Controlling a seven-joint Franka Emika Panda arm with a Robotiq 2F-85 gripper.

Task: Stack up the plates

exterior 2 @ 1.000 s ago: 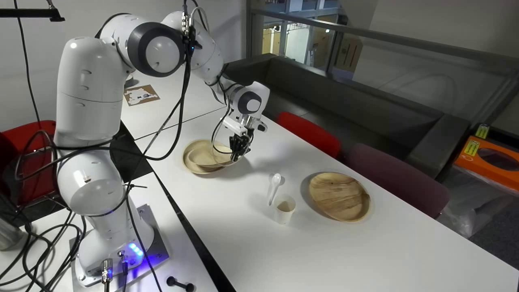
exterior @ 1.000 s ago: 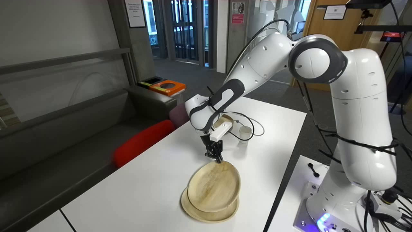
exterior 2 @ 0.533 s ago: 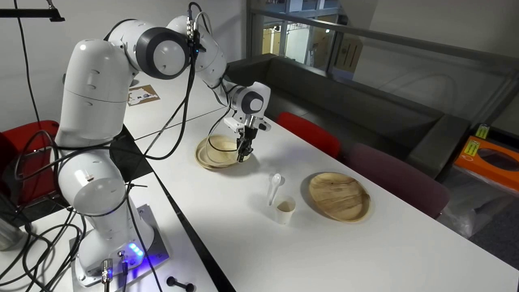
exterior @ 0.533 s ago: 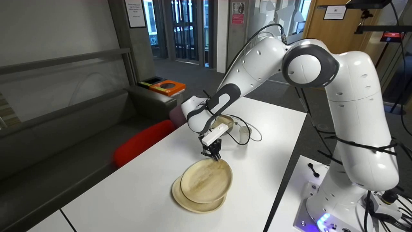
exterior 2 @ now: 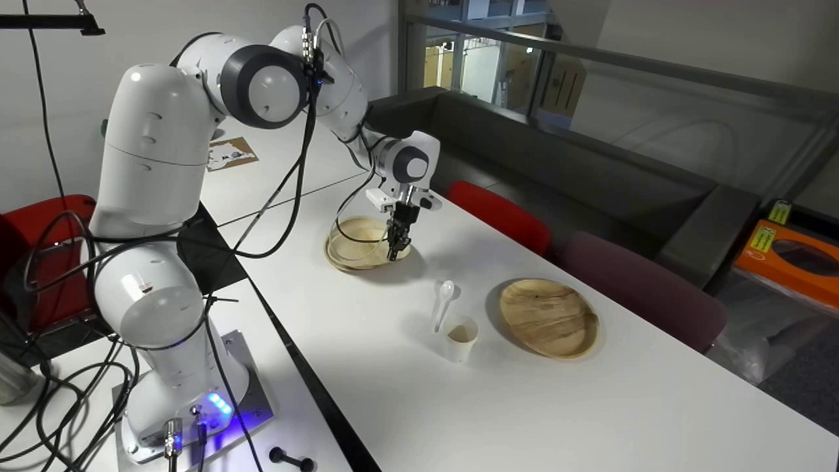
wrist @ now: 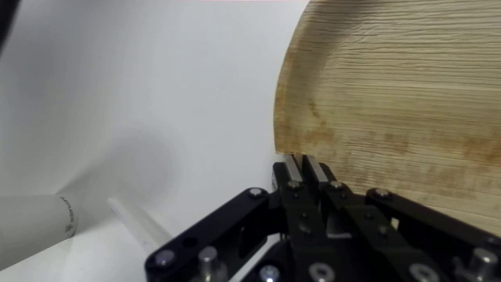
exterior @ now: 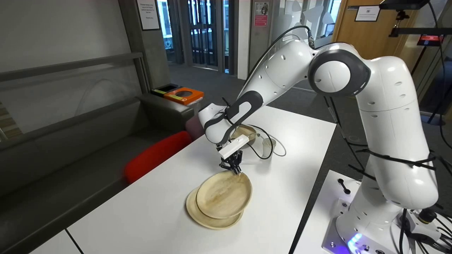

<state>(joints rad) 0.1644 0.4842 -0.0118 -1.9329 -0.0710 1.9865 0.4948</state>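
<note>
I have the black end effector (wrist: pixel 300 159) nearly closed, pinching the rim of a round, pale tan wooden plate (exterior: pixel 224 194). Lower centre in an exterior view, this plate overlaps a second round, tan wooden plate (exterior: pixel 203 218). Third round, streaked wooden plate (exterior 2: pixel 549 318) well apart, right of centre in an exterior view.

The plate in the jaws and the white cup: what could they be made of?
The plate looks like wood or pressed leaf, matte, with ridged, fibrous grain. The white cup is probably paper, perhaps plastic: smooth and dull, with printed lettering.
</note>
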